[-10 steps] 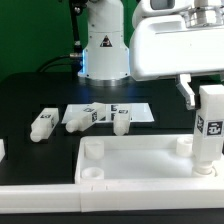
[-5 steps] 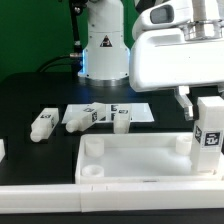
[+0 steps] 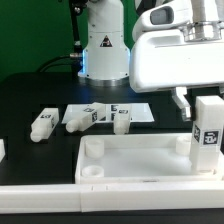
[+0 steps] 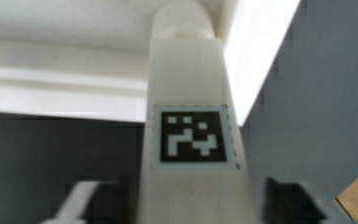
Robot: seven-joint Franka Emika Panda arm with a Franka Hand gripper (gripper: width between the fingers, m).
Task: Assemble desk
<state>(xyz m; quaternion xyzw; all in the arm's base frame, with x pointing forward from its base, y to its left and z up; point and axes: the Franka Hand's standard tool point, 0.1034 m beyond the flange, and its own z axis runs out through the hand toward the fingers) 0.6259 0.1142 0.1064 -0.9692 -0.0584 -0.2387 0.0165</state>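
I'm gripping the short white plastic leg (image 3: 208, 135) upright in the white two-finger gripper (image 4: 185, 205), over the large white rimmed tabletop's (image 3: 140, 168) corner at the exterior view's right. Next, I'm judging, comes twisting it into the socket.

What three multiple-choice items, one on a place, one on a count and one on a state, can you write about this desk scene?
1. Where is the leg in the gripper?
A. at the middle of the tabletop
B. at the tabletop's corner on the exterior view's right
C. among the loose legs

2. How many loose legs are beyond the tabletop?
A. one
B. three
C. five

3. How does the gripped leg stand?
A. upright
B. flat
C. tipped sideways

Answers:
1. B: the leg stands over that corner.
2. B: loose legs show at and.
3. A: its long side runs vertically.
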